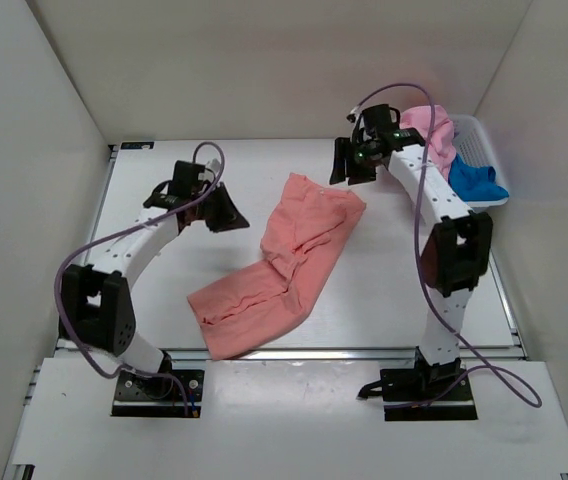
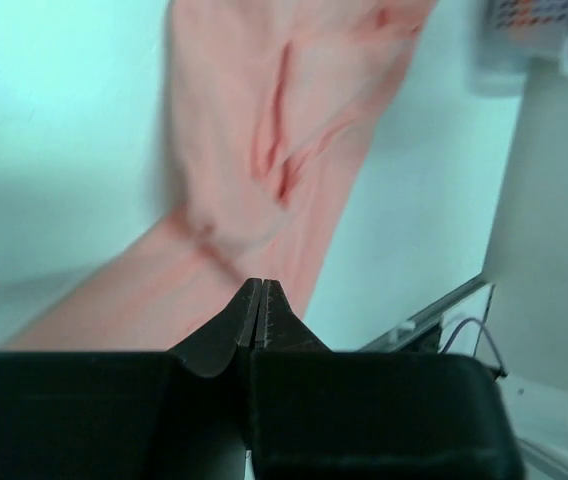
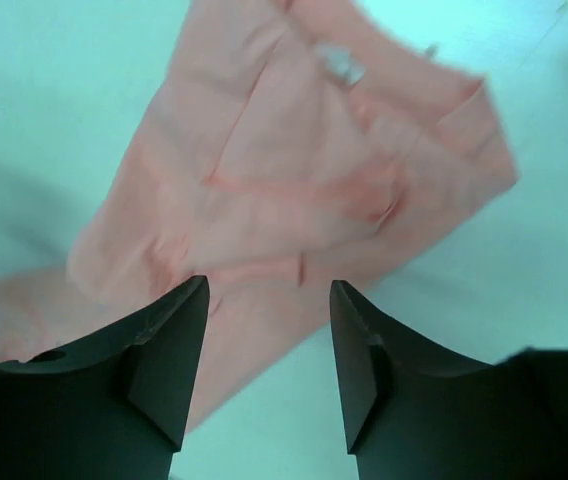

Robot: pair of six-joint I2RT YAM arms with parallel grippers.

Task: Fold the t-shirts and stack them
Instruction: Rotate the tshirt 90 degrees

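The tabletop carries 1 salmon t-shirt, rumpled and half-folded at centre. The pink t-shirt and blue t-shirt wait in the far-right basket. The left hand is closed on nothing and the right hand is open and empty. Next, I'd guess: regrip an edge and finish folding.

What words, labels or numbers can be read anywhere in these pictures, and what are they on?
No text can be read in any view.
The neck tag on the salmon shirt: a pale scrap, too blurred to read.
The coloured patch at the top right of the left wrist view: too blurred to tell whether it bears print.
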